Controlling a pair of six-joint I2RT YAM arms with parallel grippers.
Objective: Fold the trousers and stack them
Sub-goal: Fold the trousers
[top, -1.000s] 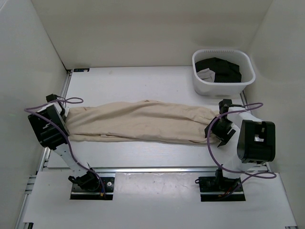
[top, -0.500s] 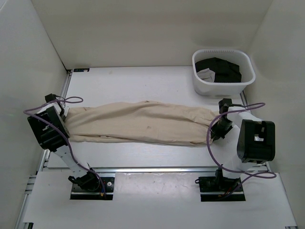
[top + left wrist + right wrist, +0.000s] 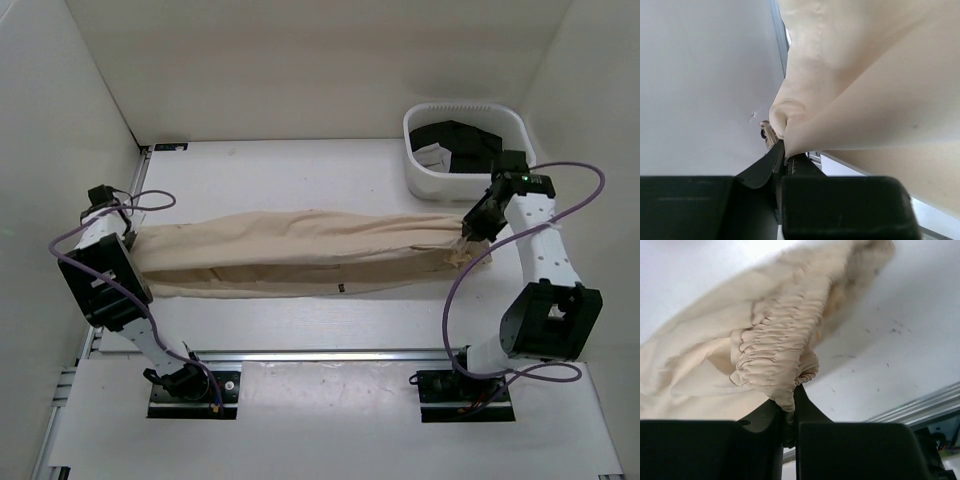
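Across the middle of the top view, on the white bench (image 3: 320, 320), the beige trousers (image 3: 300, 255) stretch from left to right, folded lengthwise into a long band. At middle left, the left pincer (image 3: 132, 240) is clamped tight on a bunched end of the cloth. At middle right, the right pincer (image 3: 468, 232) is clamped on the gathered elastic waistband (image 3: 775, 355), lifted off the bench. Farther back, in the upper right, a white basket (image 3: 413, 170) holds dark clothes (image 3: 465, 145), apart from the trousers.

Left claw (image 3: 127, 243) clamped on trousers (image 3: 300, 250), arm far left; right claw (image 3: 468, 232) likewise, arm stretched forward.
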